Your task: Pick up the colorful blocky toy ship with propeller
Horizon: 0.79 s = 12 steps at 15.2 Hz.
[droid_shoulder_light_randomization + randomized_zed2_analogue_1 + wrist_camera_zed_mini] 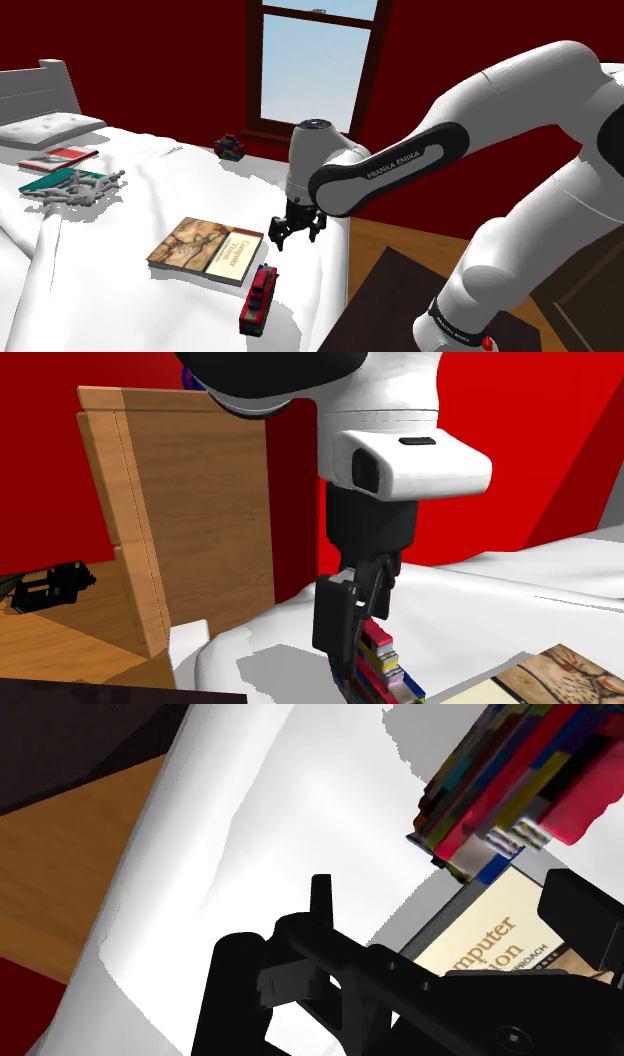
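Shoulder view, white bed [180,195], red walls [150,60], window [310,60], pincer [298,238] apart near toy ship [258,297]

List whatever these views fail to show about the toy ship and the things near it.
- Second exterior view: the gripper covers one end of the toy ship; the bottom edge cuts its base.
- Wrist view: the picture's edge cuts the ship; the gripper's body hides part of the book's title.
- Shoulder view: the small colourful object by the window is too small to identify.

book [207,248] right nxt to toy ship [258,298], other side free
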Tool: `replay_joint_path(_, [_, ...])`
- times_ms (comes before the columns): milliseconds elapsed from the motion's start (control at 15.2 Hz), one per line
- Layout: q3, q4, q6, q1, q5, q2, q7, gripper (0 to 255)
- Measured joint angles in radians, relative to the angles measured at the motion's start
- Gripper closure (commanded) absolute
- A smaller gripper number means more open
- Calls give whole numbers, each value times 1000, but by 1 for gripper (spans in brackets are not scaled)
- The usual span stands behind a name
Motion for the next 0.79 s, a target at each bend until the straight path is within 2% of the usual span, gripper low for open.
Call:
replay_joint_path(264, [53, 42, 132, -36, -116, 177, 190, 0])
replay_joint_path(396, [62, 91, 177, -41, -209, 283, 310, 0])
replay_joint_path(528, [49, 139, 213, -28, -303, 380, 425, 0])
replay_joint_path(792, [19, 165, 260, 0, -391, 466, 517, 0])
